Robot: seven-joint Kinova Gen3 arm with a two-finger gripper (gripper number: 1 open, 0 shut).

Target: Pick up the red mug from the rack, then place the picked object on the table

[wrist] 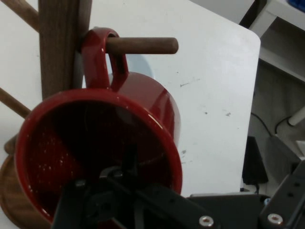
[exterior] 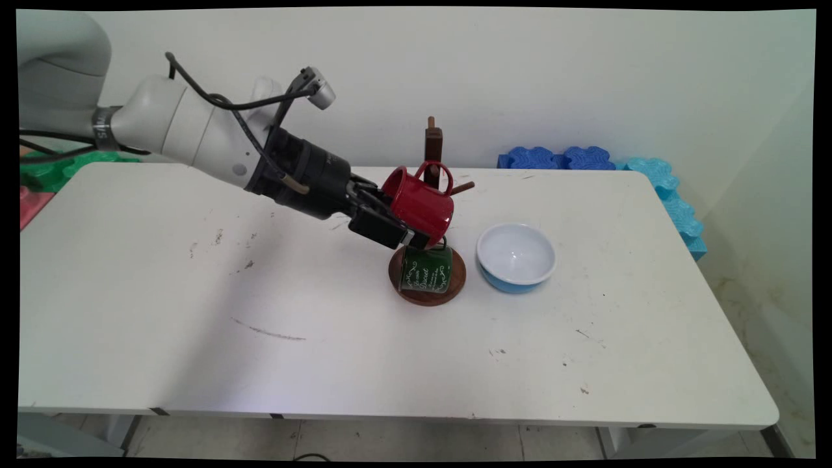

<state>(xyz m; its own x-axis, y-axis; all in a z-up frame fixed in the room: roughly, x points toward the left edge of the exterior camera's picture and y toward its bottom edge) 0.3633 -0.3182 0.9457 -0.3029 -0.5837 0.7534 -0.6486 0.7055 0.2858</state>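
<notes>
Gripper (exterior: 408, 235) clamped on the rim of the red mug (exterior: 421, 207), a rigid, glossy, likely slippery enamel cup whose handle loops over a peg of the wooden mug tree (exterior: 433, 146) near the tabletop's (exterior: 195, 312) far edge.

Bowl (exterior: 516, 255) right of mug stand (exterior: 432, 195)

I'm holding the glossy red enamel mug (exterior: 421, 207) (wrist: 102, 157) by its rim in the black two-finger gripper (exterior: 402, 229), tilted on its side, its handle loop sitting around a round peg of the dark wooden mug tree (exterior: 433, 146) (wrist: 59, 47), above a hanging dark green lettered mug (exterior: 426, 268).
</notes>
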